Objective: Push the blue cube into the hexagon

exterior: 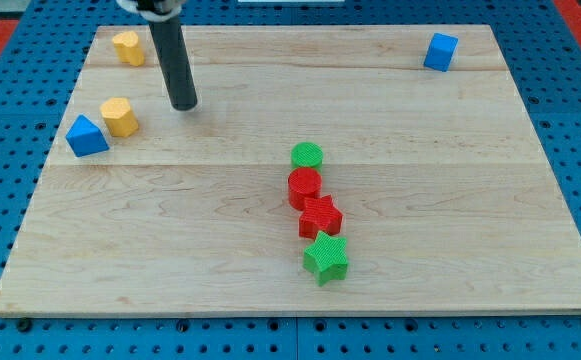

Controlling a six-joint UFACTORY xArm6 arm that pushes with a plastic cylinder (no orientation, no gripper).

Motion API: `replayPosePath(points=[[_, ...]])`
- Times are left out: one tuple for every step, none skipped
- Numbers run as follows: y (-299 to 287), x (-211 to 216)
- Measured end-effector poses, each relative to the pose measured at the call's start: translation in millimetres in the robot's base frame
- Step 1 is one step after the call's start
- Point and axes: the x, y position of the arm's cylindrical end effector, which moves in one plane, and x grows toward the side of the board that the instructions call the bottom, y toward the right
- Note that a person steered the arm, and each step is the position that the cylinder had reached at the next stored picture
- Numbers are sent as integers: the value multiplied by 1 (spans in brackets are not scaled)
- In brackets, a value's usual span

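The blue cube (440, 51) sits near the view's top right corner of the wooden board (450, 230). A yellow hexagon (119, 116) lies at the view's left, touching or almost touching a blue triangle (86, 136) on its left. A second yellow block (127, 47), shape unclear, sits at the view's top left. My tip (184, 105) rests on the board just right of the yellow hexagon, far left of the blue cube.
A column of blocks stands in the middle: a green cylinder (307, 155), a red cylinder (304, 186), a red star (320, 217) and a green star (325, 259), each close to its neighbour. A blue pegboard surrounds the board.
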Motion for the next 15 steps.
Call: replayPosePath(points=[[-31, 12], [-60, 6], [-64, 4], [-28, 0], [62, 0], [172, 0], [289, -5], [394, -42], [411, -89], [361, -121], [268, -131], [163, -131], [94, -131], [140, -131], [201, -121]])
